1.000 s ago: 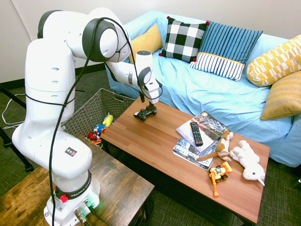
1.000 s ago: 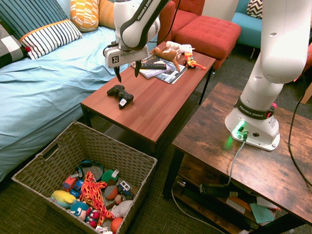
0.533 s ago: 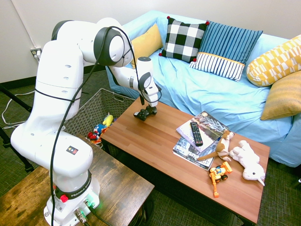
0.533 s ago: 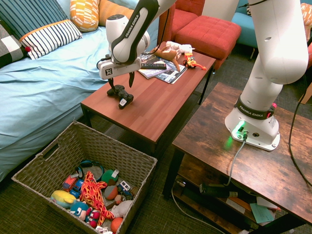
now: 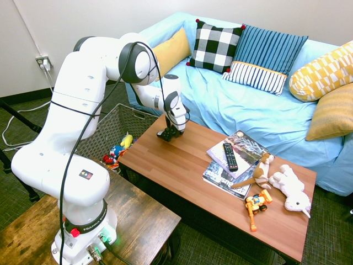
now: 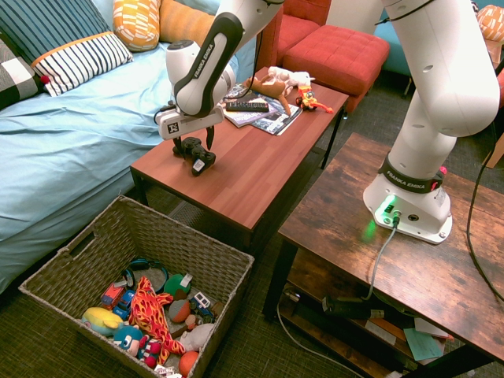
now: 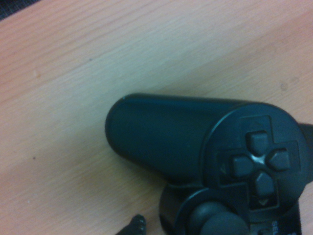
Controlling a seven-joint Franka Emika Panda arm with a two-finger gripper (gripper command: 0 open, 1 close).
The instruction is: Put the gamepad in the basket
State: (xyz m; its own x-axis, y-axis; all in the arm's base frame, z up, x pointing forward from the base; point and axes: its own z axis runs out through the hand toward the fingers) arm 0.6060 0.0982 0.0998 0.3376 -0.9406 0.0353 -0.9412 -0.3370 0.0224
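The gripper [image 6: 194,144] is straddling the gamepad [image 6: 195,153] with fingers spread, the gamepad lying on the desk [image 6: 252,169] near its corner by the sofa [image 6: 71,134], above the floor-standing basket [image 6: 222,264].

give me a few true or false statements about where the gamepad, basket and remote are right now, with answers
1. The small black plastic gamepad lies on the reddish wooden coffee table. True.
2. The gamepad is already inside the woven basket on the floor. False: it is on the table, and the basket holds only toys.
3. The end effector is down right at the gamepad. True.
4. The slim black remote control lies on the blue sofa. False: it rests on the magazines on the table.
5. The white plush animal lies in the basket. False: it lies on the table.
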